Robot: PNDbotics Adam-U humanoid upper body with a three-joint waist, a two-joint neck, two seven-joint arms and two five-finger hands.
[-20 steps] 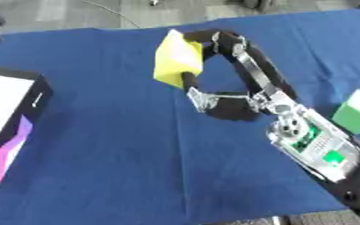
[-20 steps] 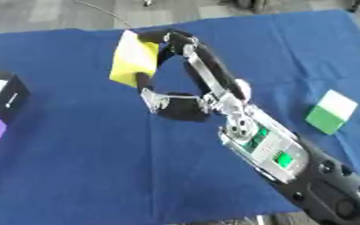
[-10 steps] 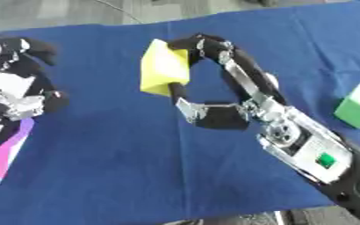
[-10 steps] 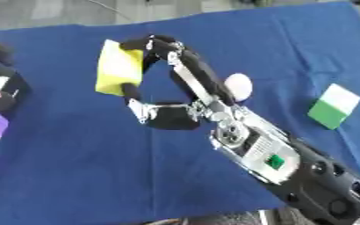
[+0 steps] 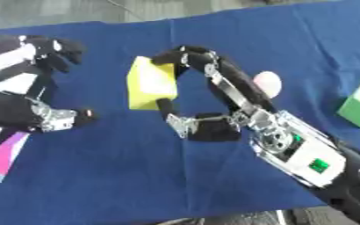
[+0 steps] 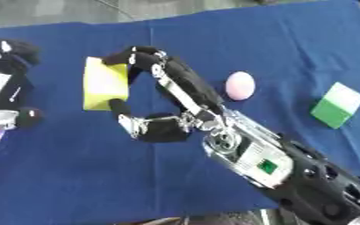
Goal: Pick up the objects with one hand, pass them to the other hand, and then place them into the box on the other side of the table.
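A: What is seen in the left eye view?

B: A yellow block (image 5: 151, 83) is pinched by the right hand (image 5: 206, 127). Curled fingers (image 5: 185, 57) are hooked over its top edge, and the thumb (image 5: 164, 108) is pressed up against its lower edge. The block is held above the blue tablecloth (image 5: 121, 176).

A: And the left hand?

B: The left hand (image 5: 29, 118) is seen on the far side of the block from the right palm, apart from it. Its fingers (image 5: 56, 50) are spread and only lightly bent, and nothing is gripped by them. A white and pink box (image 5: 2, 154) is partly covered below that hand.

A: What lies behind the right fingers?

B: A pale pink ball is partly hidden just behind the backs of those fingers. A green and white block (image 5: 359, 106) is seen well beyond, at the picture's edge.

A: What is added by the right eye view?

B: The same pinch is shown: the yellow block is clamped between the curled fingertips above and the thumb below. The ball is seen whole, clear of the fingers' backs. Only part of the left hand is shown at the edge, so its opening cannot be told there.
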